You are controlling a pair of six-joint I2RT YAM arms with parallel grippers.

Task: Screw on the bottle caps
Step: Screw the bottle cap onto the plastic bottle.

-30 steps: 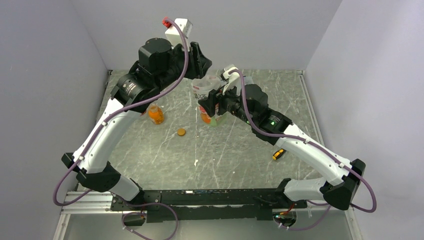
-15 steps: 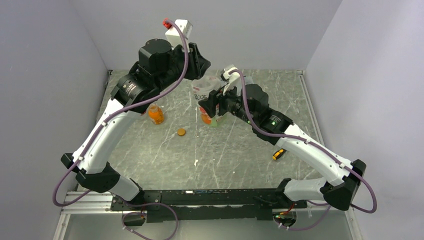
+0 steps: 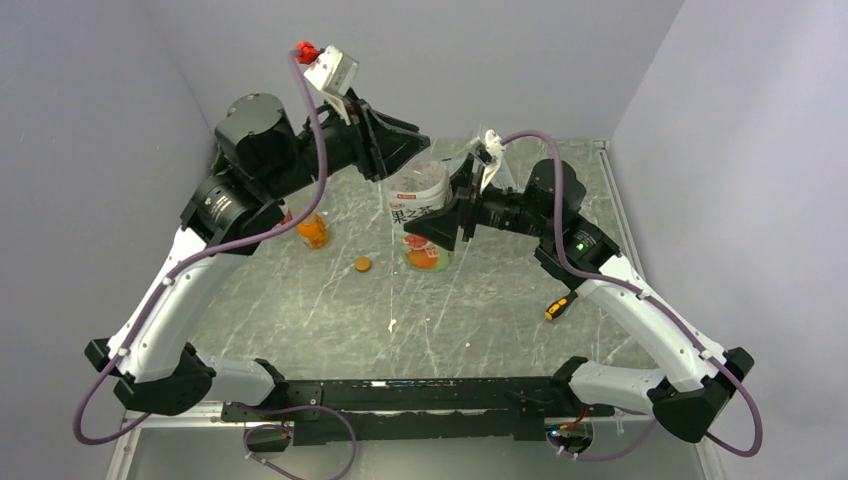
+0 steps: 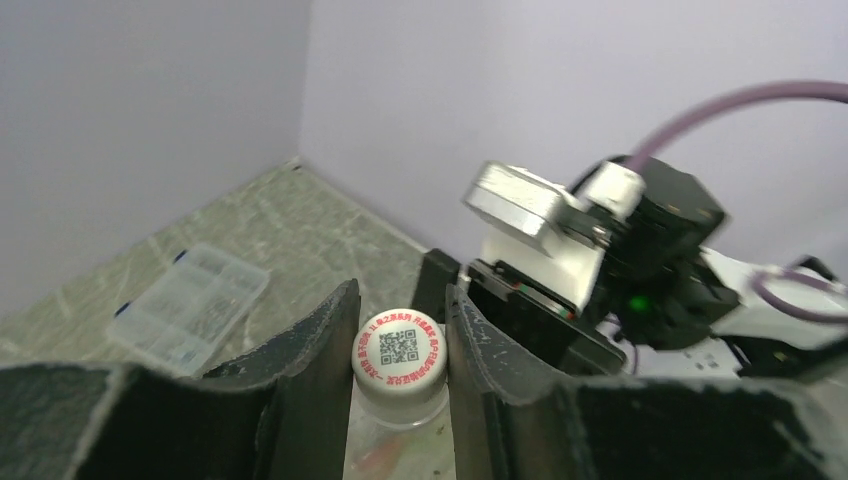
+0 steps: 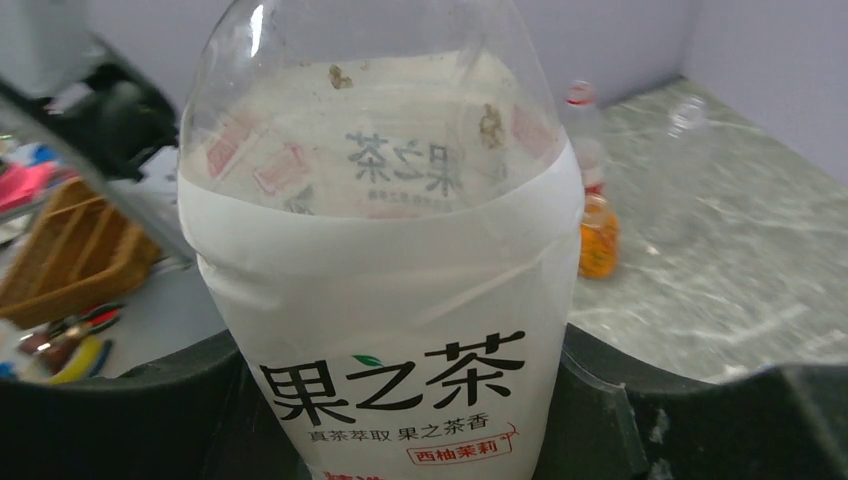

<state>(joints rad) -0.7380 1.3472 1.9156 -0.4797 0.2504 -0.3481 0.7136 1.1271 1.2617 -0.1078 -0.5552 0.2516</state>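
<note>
Cross-threading is what I'd worry about most from where I stand. The right gripper (image 3: 432, 215) has its jaws clamped round the middle of the white-labelled bottle (image 5: 385, 330). The bottle looks to be held up off the table (image 3: 480, 300), leaning a little rather than standing square, toward the back of the work area between the two arms. The left gripper (image 4: 400, 335) sits over the neck with its jaws drawn in narrow, pinching the whitish cap (image 4: 401, 345) from both sides. The cap rests on the bottle's mouth, though I cannot tell how far down the thread it is. If the wrist turns while the cap and the neck are out of line, I'd expect the thread to bite crooked and jam, or the cap to skip and pop off. The cap is small and smooth, so the fingers could also slide round it without turning it. The bottle's body looks like thin plastic under a glossy wrapper, and a hard twist at the top could spin it inside the right-hand grip, or the squeeze could buckle it. Both wrists are close together up there, so a big roll might bring one against the other. Down on the table an orange cap (image 3: 362, 264) lies loose near a squat orange bottle (image 3: 312, 230), and a dropped bottle could knock either about.
</note>
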